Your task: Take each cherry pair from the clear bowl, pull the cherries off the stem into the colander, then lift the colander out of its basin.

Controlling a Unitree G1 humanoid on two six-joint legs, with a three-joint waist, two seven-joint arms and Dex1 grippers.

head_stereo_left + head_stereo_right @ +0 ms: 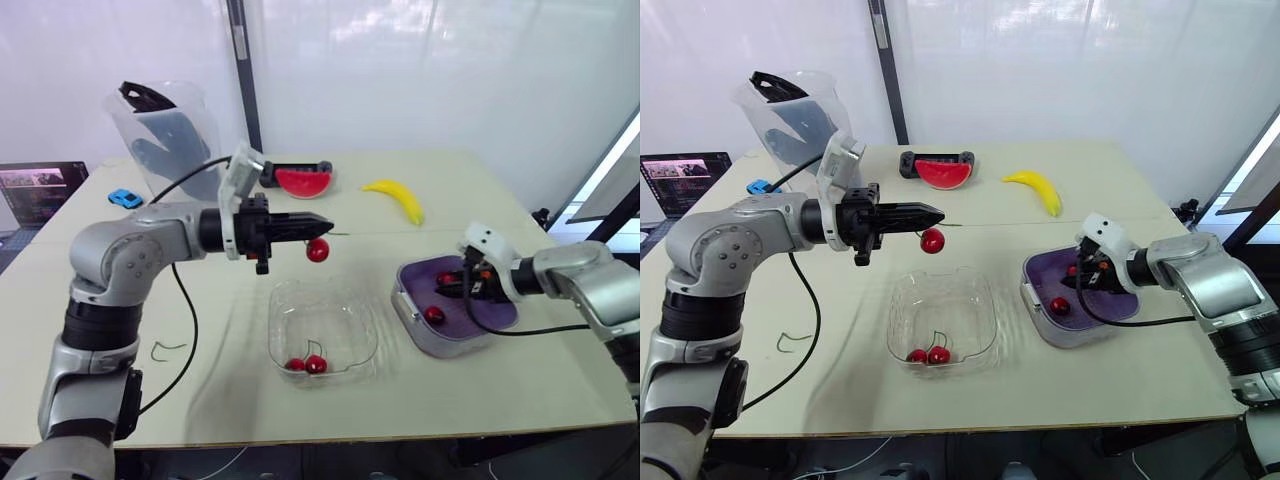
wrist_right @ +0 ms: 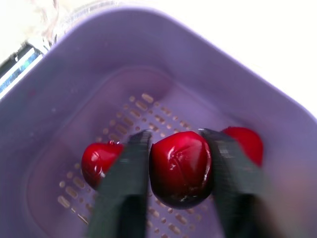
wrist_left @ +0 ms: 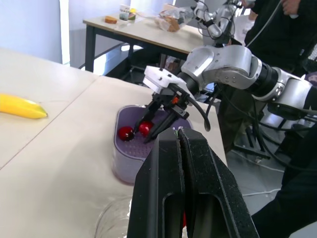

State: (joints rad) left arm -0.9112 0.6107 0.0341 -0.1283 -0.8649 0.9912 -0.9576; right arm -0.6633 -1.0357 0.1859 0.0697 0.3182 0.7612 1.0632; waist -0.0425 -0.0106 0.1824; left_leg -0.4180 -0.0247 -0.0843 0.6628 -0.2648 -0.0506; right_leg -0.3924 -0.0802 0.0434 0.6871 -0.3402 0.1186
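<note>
Right pincer grips cherry inside colander; left pincer: second cherry midair.

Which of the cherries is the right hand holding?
The cherry pinched in the right hand inside the colander; two loose cherries lie beside it.

Beige table, pale translucent wall, dark post, perhaps a laptop.

You have one red cherry pair lying in the clear bowl; a single cherry dangles above it. Your purple colander sits in its basin with two cherries, a third cherry gripped between them.
</note>
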